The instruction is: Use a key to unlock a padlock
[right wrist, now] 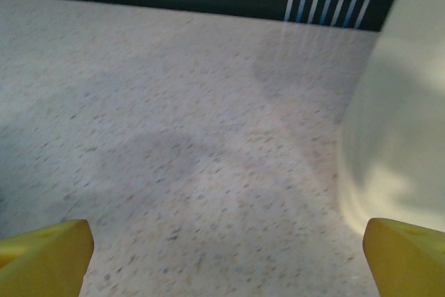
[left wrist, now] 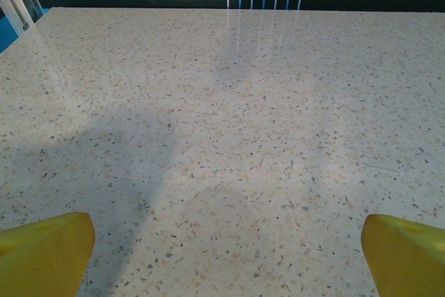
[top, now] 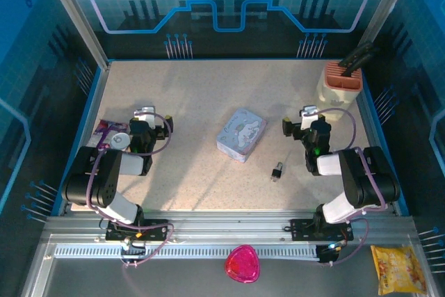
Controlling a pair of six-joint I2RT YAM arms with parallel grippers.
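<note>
Left end effector (top: 147, 119) and right end effector (top: 306, 122) both stand released and empty, yellow fingertips (left wrist: 43, 252) spread wide in each wrist view. The padlock (top: 277, 170), small and dark, lies on the worktop (top: 188, 88) right of centre, toward the near edge. It is just left of the right arm and apart from both end effectors. Near it, toward the centre, a pastel cartoon tin (top: 241, 134) lies flat and askew. A cream pot (top: 340, 83) holding dark tools stands in the far right corner, and purple-and-white clutter (top: 111, 132) sits by the left edge. The beige speckled surface is bordered by blue trim, aluminium posts and blue circuit-patterned walls. On the front ledge lie a pink heart-shaped piece (top: 241, 263) and a yellow packet (top: 398, 268).
</note>
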